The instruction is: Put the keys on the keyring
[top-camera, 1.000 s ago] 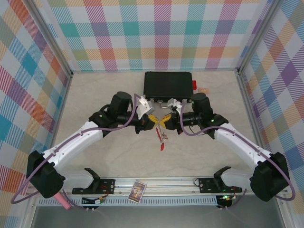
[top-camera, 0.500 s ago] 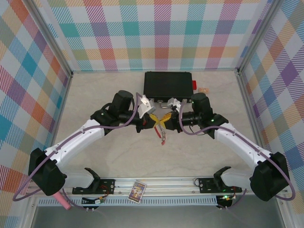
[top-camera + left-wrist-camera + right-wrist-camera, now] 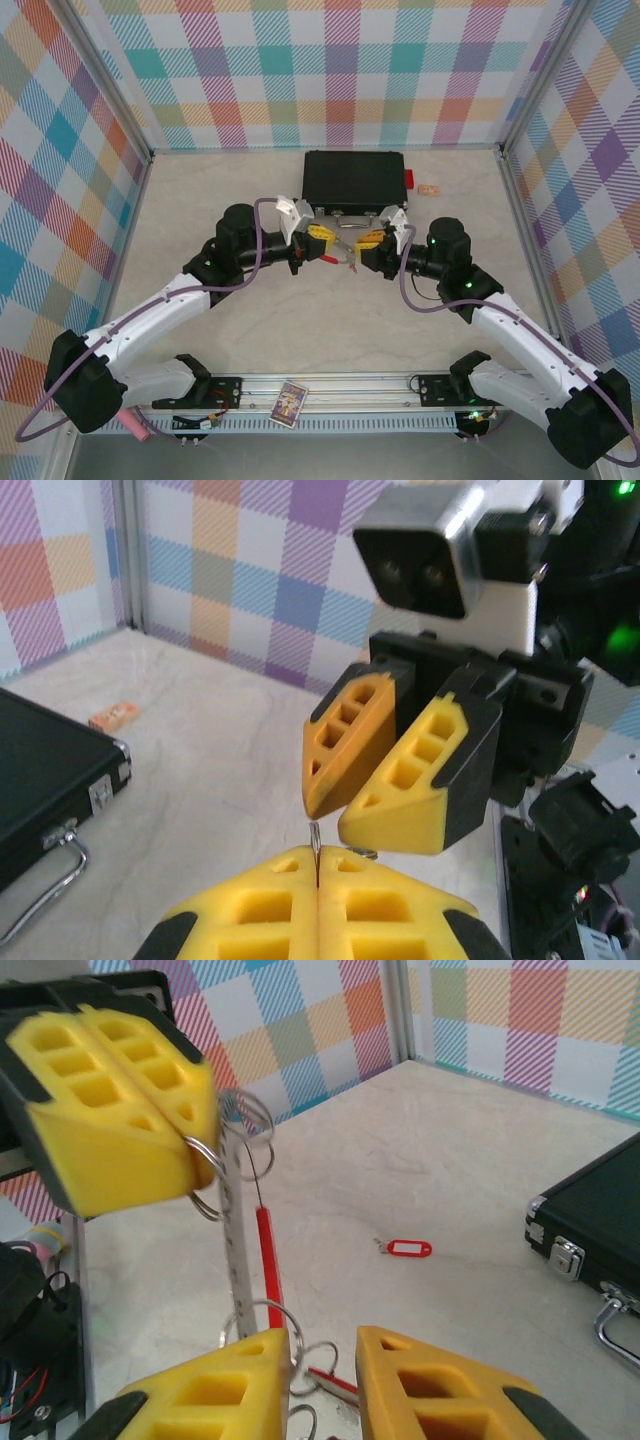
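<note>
Right wrist: left end effector [image 3: 195,1155] pinches keyring [image 3: 264,1260]; one key [image 3: 405,1248] lies beyond.

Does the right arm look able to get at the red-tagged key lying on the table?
Probably yes: the key lies alone on open tabletop ahead of the open right gripper. The keyring hanging from the shut left gripper dangles close by.

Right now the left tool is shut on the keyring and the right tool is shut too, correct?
Not quite. The left tool is shut on the keyring, but the right tool is open: the right wrist view shows a clear gap between its fingers.
</note>
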`<state>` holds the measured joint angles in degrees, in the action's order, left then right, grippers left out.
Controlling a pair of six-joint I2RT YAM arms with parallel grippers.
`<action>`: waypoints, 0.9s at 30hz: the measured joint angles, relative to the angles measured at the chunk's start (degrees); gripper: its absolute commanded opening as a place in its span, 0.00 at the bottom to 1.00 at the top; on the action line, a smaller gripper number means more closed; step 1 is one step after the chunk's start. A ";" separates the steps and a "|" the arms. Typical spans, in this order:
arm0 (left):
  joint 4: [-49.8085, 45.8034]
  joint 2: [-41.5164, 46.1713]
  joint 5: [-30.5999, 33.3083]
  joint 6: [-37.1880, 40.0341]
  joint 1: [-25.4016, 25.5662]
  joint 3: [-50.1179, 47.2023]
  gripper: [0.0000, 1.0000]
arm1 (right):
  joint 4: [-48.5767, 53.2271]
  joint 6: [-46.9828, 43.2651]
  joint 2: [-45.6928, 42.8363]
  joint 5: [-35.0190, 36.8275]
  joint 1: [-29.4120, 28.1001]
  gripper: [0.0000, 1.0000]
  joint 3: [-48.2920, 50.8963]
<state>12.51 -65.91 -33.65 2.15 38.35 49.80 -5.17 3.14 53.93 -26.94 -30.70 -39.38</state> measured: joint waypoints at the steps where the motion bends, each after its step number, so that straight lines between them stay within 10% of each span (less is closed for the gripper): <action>1: 1.03 0.15 0.33 -0.26 0.22 -0.11 0.00 | -0.13 0.39 0.00 0.04 0.02 0.24 -0.02; 27: 5.81 1.33 3.89 -1.27 2.43 -1.66 0.00 | -3.61 7.04 -1.46 0.37 0.00 0.42 -0.26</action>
<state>18.33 -64.58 -29.76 0.89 40.77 48.14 -8.78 10.17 52.47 -26.57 -30.70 -39.64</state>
